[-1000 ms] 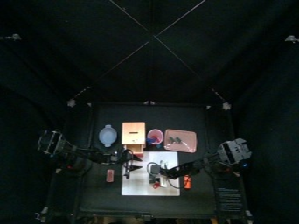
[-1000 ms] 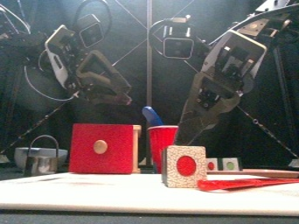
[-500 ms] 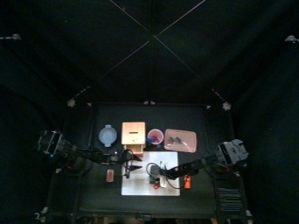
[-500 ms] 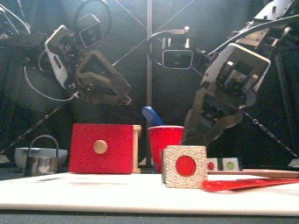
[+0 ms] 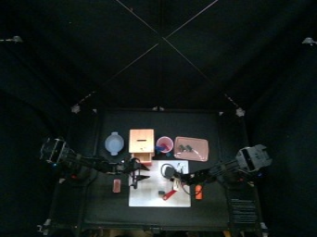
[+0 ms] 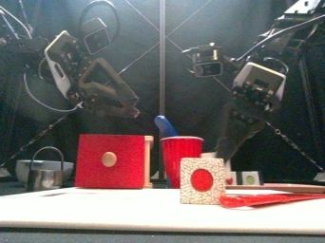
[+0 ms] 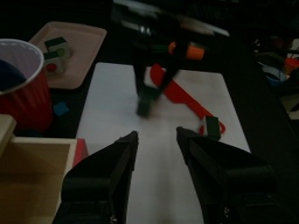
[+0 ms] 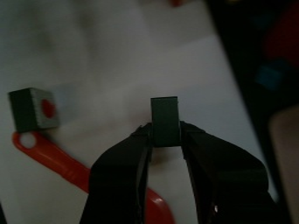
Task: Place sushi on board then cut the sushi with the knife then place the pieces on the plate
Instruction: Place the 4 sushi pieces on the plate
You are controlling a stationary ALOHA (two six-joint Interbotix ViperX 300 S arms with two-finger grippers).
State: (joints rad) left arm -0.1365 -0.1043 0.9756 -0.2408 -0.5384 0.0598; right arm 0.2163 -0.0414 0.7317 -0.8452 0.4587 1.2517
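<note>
Right gripper (image 8: 167,131): jaws closed to a narrow gap, pinching a dark sushi piece (image 8: 167,115) by its lower end, over the white cutting board (image 8: 117,52). Height above the board: a few centimetres. A second sushi piece (image 6: 200,180), red centre facing front, stands on the board near its middle and screens the right jaw tips in the front view. The red knife (image 6: 260,199) lies flat on the board at about 4 o'clock from that piece. Behind the board: wooden box (image 6: 114,160) at 11 o'clock, red cup (image 6: 180,157) holding the blue knife (image 6: 162,124) at 12, pink tray (image 5: 198,150) at 1, blue-grey bowl (image 5: 114,143) at 10. Left gripper (image 7: 156,144) hangs over the board's 9 o'clock edge, jaws spread apart and empty.
</note>
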